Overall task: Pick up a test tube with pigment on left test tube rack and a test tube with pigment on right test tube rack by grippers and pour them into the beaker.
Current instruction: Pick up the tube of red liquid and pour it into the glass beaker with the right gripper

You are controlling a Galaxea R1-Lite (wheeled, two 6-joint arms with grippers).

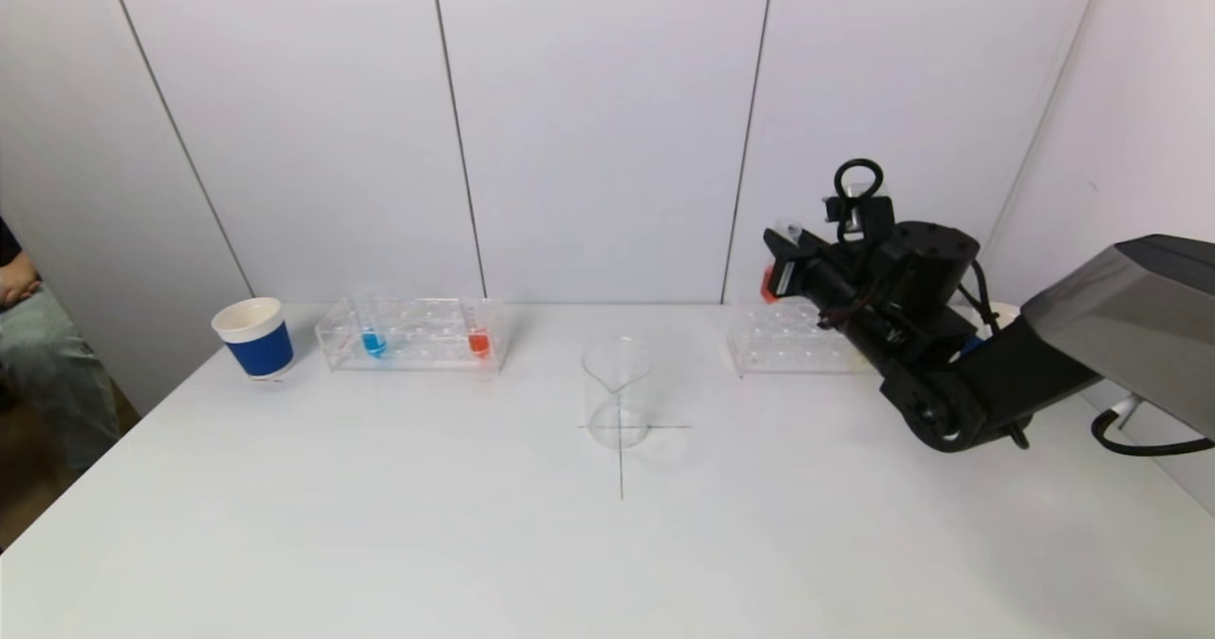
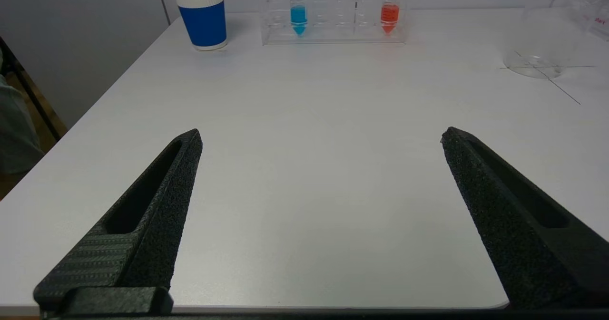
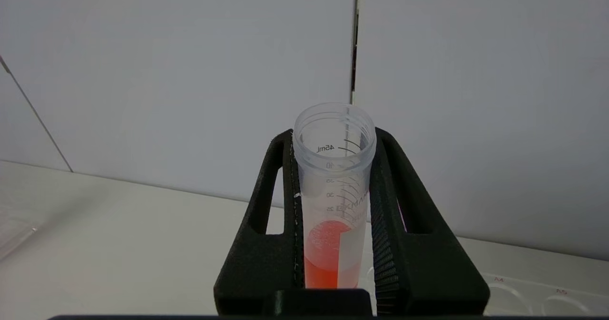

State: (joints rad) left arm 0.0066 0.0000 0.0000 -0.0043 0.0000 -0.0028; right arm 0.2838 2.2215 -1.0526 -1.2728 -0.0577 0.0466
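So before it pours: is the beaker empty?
Empty: the beaker shows clear glass, no colour; the right gripper holds its red tube.

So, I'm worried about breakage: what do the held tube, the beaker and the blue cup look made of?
Held tube: likely translucent plastic, with a threaded rim, printed graduations and a frosty wall. Beaker: clear and glossy, glass or plastic, cannot tell. Blue cup: looks like matte paper with a blue band.

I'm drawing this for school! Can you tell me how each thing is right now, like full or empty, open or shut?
Right gripper: shut on the red test tube, lifted above the right rack.
Left gripper: open, holding nothing.
Beaker: upright, empty.
Left rack: holds a blue tube and an orange-red tube, both upright.
Paper cup: upright.
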